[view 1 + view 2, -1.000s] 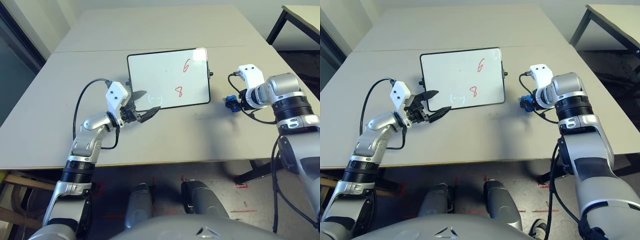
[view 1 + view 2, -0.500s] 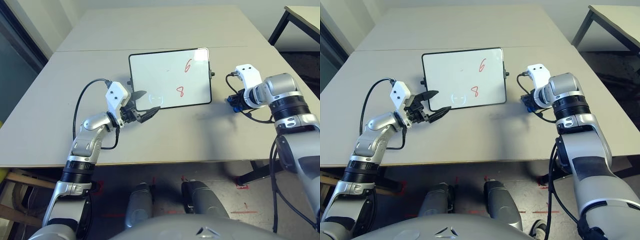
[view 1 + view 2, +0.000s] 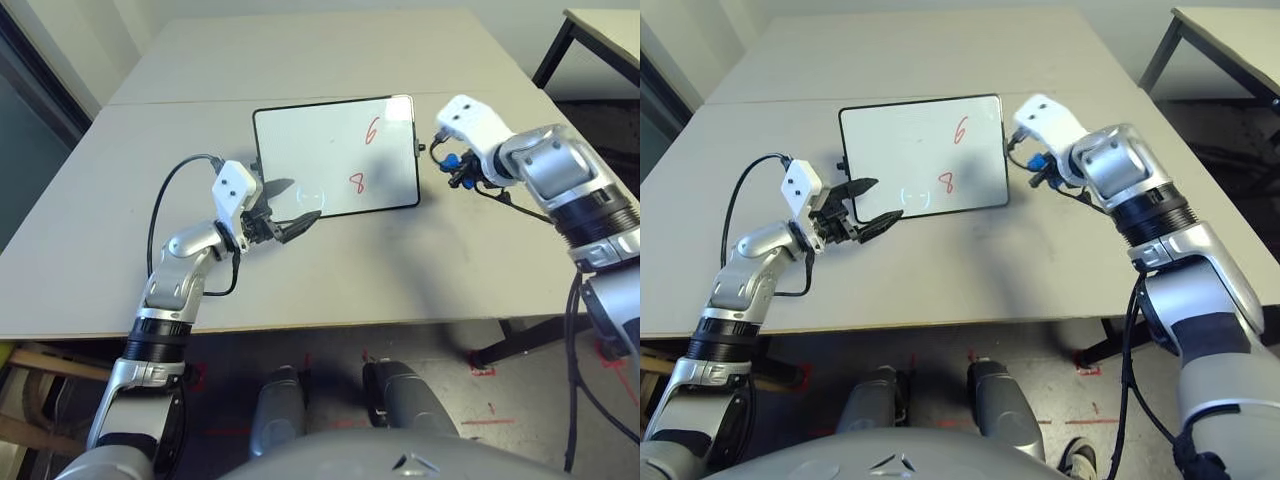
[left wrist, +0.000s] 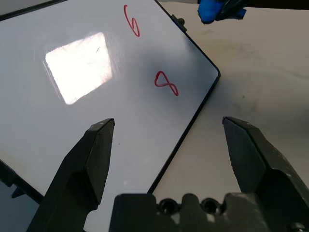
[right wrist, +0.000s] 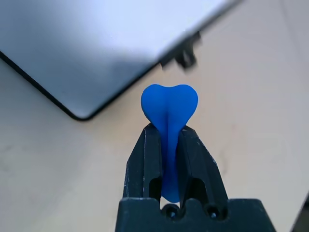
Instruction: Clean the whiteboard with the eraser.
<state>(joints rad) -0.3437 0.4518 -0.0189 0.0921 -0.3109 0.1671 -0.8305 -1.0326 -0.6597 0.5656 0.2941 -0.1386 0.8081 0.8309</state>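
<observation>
Pinching the eraser (image 5: 168, 110) in clamped jaws, the right gripper (image 3: 453, 170) is hovering right of the board (image 3: 320, 150) while the left gripper (image 3: 292, 212), jaws apart, is sitting lower left.

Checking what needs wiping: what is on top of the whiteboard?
The whiteboard bears red digits, a 6 and an 8. The left claw overhangs its near corner, covering a small patch.

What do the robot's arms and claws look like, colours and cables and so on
Both forearms are silver metal with black ribbed bands. Each wrist carries a white boxy camera housing fed by a looping black cable. The left claw and right claw each have two black, wedge-shaped fingers on a black base with small screws.
</observation>
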